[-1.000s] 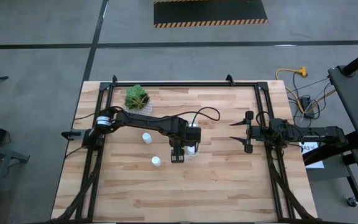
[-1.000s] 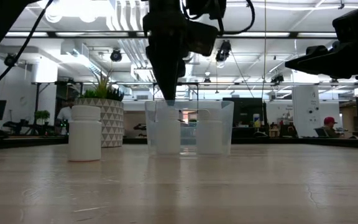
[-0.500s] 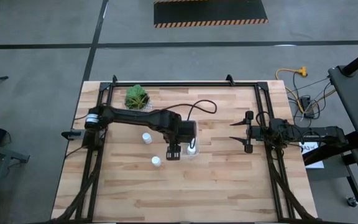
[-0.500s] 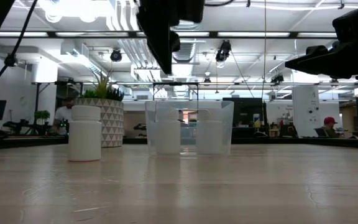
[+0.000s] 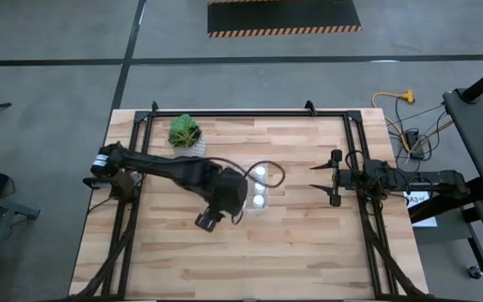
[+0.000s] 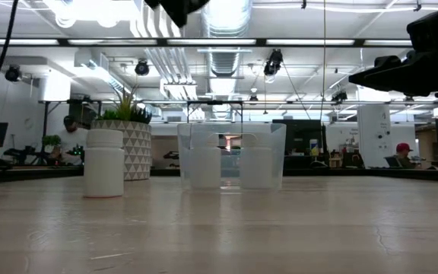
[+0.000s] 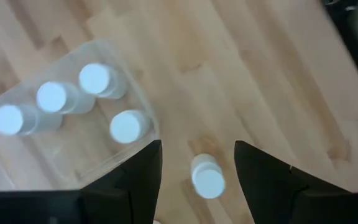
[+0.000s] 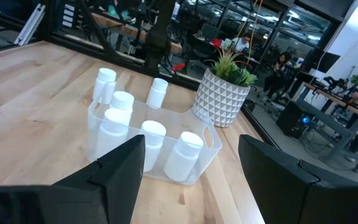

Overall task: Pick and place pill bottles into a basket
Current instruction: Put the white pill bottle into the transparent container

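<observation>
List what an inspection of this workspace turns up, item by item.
Surface: wooden table, bare planks showing.
Job's things: basket holds four pill bottles; two loose bottles stand outside it.
Clutter: potted plant near the left arm's base.
Hands: left hand open, empty, raised above one loose bottle; right hand open, empty, waiting at the table's right side.
Cables: black loop on the left arm; yellow cable on the floor.
Surroundings: people at desks beyond the table.

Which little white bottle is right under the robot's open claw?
The lone pill bottle standing on the bare table, between the left gripper and its open jaws. Four others sit inside the basket.
</observation>
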Motion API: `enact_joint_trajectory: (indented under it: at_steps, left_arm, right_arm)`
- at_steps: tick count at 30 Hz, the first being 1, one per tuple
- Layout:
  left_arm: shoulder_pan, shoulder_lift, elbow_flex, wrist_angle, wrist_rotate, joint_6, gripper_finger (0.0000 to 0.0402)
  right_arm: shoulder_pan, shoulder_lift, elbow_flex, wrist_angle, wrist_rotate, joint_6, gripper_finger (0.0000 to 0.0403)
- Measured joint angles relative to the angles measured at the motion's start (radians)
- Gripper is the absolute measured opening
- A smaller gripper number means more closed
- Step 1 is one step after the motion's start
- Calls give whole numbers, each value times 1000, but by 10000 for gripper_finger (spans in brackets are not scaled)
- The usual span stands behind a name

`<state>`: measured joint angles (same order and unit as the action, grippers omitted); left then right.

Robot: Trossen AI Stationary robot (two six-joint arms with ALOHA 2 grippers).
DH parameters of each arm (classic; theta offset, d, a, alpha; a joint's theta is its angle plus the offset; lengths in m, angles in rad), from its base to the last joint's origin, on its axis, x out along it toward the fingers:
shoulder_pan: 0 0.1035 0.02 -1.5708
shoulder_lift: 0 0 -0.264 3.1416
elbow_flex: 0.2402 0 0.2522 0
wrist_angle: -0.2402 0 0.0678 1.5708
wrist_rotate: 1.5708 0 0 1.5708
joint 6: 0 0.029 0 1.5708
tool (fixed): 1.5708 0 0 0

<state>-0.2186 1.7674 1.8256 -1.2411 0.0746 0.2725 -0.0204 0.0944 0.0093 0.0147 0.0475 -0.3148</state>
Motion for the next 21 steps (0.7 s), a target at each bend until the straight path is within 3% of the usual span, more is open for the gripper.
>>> enact_joint_trajectory:
  at_steps: [9,21]
  left_arm:
    - [-87,-20,0,9,2,2,183]
    - [-91,-1,-1,79,-5,-110,183]
  right_arm:
    - [0,0,0,0,-1,0,249]
    - [0,-1,0,0,-1,0,249]
